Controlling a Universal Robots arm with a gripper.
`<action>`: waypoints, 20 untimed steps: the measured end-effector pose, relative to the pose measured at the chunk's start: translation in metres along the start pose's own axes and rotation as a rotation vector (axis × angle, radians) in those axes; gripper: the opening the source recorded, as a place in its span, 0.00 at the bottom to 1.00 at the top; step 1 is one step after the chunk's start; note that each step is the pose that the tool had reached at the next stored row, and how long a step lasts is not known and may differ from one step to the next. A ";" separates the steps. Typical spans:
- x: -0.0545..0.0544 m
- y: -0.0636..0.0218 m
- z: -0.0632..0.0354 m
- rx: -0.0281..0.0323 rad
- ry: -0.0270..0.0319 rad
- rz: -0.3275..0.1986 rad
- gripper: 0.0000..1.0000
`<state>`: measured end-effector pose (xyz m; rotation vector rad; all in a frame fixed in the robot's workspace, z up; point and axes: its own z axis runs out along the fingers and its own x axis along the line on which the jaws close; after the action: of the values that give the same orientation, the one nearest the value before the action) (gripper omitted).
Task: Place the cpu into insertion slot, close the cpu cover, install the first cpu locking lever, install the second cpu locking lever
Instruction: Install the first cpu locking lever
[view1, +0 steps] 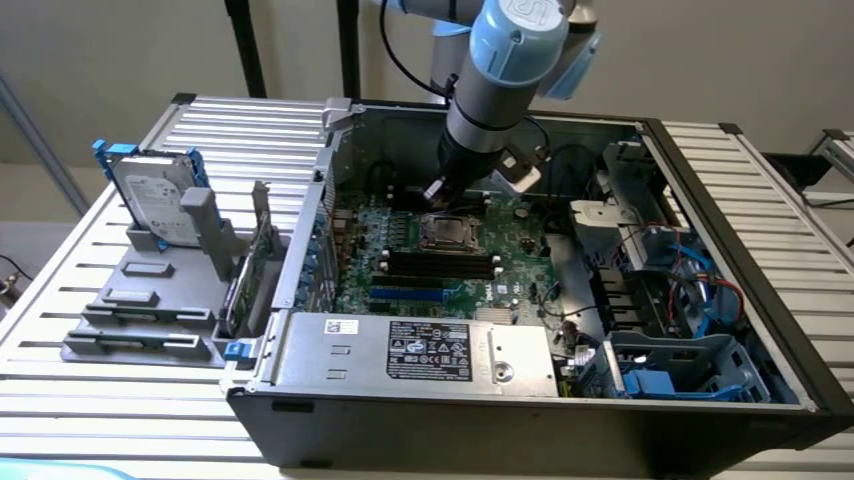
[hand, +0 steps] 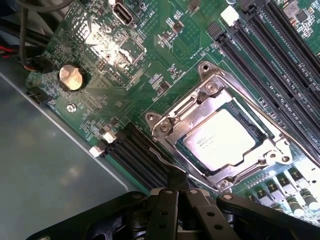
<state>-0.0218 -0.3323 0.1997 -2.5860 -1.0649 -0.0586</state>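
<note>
You are not getting any readable text here. The grey power supply box (view1: 521, 362) is carrying a black-and-white label (view1: 430, 350) with rows of fine print and marks, all too small to make out. A small white sticker (view1: 340, 325) is sitting beside it. The hard drive (view1: 154, 195) is showing pale print that stays illegible. The cpu (hand: 220, 142) is bearing faint printed lines, also unreadable.

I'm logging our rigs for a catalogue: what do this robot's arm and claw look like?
The arm is a round grey tube with a pale blue joint cap and a black cable looping beside it. The claw is black, built of flat linkage bars with round pivot screws.
</note>
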 end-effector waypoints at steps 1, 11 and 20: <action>0.000 0.0000 0.0000 0.0004 -0.0007 -0.001 0.11; 0.004 0.0049 -0.0011 0.0072 -0.0094 -0.010 0.11; 0.005 0.0092 -0.0023 0.0143 -0.0187 -0.024 0.11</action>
<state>-0.0116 -0.3356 0.2000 -2.5660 -1.0991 -0.0326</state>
